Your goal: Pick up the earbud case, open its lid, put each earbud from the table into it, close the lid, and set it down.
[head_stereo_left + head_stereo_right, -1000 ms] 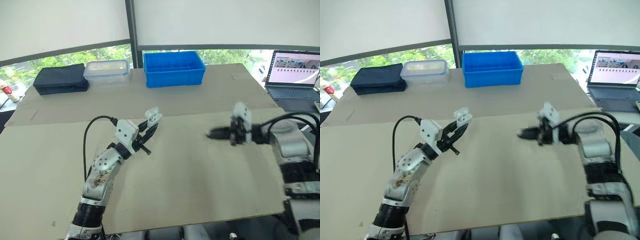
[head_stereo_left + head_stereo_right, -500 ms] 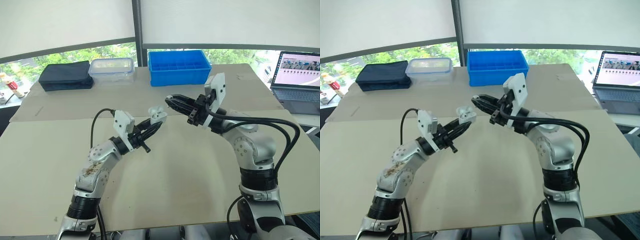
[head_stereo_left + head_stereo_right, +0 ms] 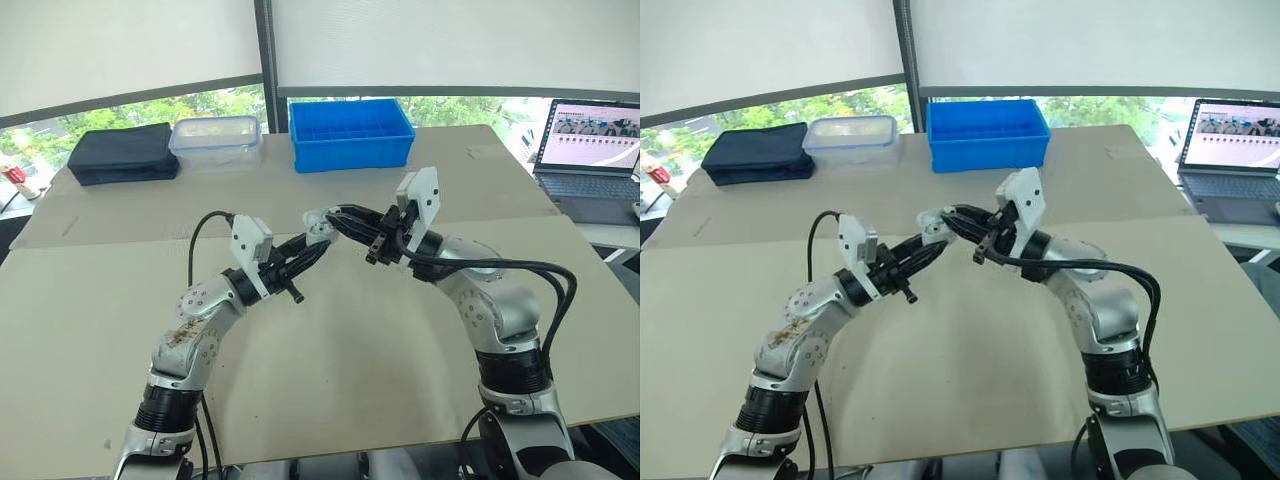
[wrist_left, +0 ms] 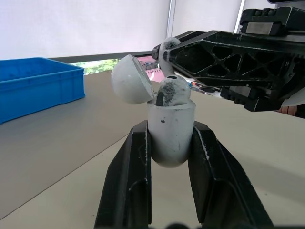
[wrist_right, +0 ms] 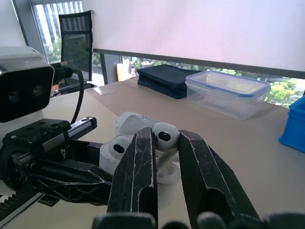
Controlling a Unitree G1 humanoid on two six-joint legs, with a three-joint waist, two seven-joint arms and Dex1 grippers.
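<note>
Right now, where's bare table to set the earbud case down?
Bare: the near tabletop from under the held earbud case to the front edge, and the strip between case and blue bin. Crowded: the far edge, with dark pouch, clear lidded container and that bin; laptop far right.

The left arm (image 3: 200,318) is showing rounded silver-grey shells, with brownish scuffs marking the forearm (image 3: 185,338) and a black ribbed collar (image 3: 165,408) ringing its lower end. A thin black cable (image 3: 196,240) is looping from the arm up to a white boxy camera block (image 3: 250,240) behind the left end effector (image 3: 318,240), whose two black fingers (image 4: 127,191) are tapering to flat tips and showing pale scratches along their edges. The right arm (image 3: 495,305) is wearing cleaner silver shells, with several thick black cables (image 3: 548,270) curving beside it. The right end effector (image 3: 335,214) is carrying its own white block (image 3: 420,200), and from the side its black fingers are showing open lattice cut-outs.
</note>
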